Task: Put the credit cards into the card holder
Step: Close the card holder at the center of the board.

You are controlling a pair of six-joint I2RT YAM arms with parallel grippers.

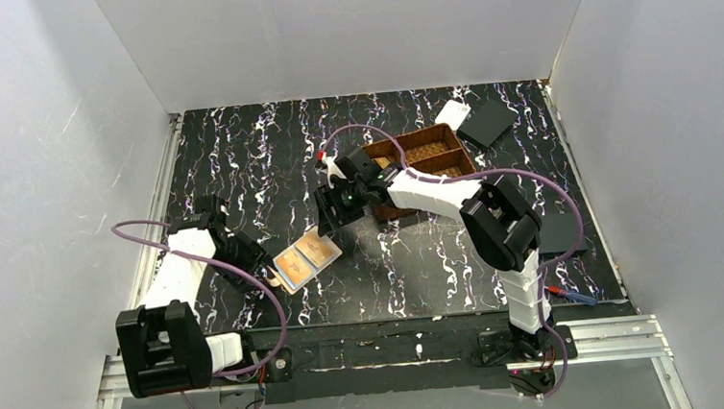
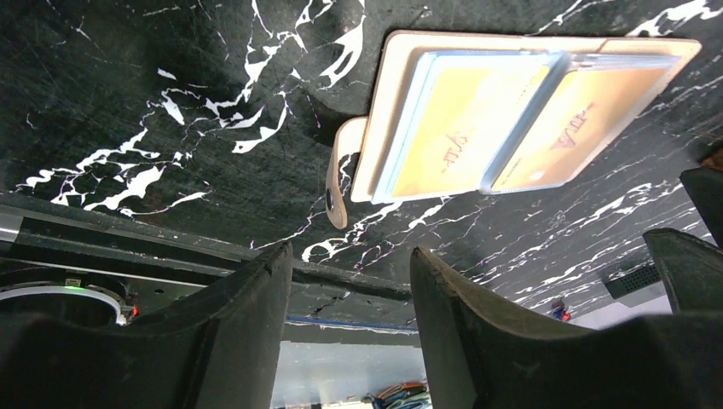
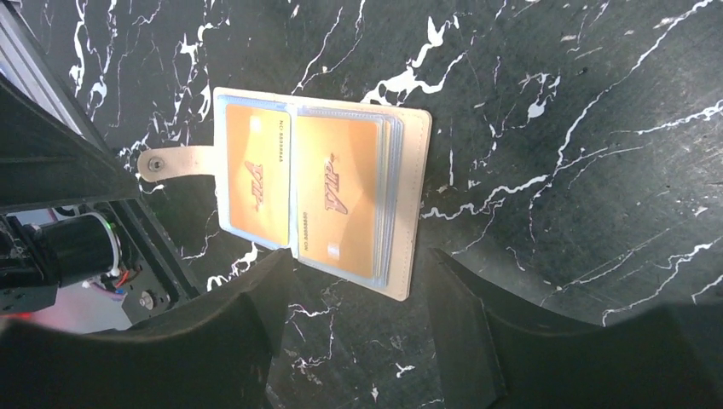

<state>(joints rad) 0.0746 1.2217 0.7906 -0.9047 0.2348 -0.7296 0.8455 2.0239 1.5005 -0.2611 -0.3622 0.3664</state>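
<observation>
Spread and gripping nothing, the left pincer (image 2: 349, 256) and the right pincer (image 3: 360, 260) hover near the card holder (image 3: 415, 204). It lies open on the table (image 3: 554, 213), left of centre in the top view. Two credit cards (image 3: 337, 192) sit in its sleeves.

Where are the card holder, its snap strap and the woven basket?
card holder (image 3: 411, 196), right wrist view, on its bare tan edge.
snap strap (image 3: 175, 162), right wrist view, on the strap's middle.
woven basket (image 1: 404, 137), top external view, on its far rim.

Tan card holder (image 3: 411, 170) open flat on the table (image 3: 554, 256), two orange credit cards (image 3: 337, 192) in its sleeves.
</observation>
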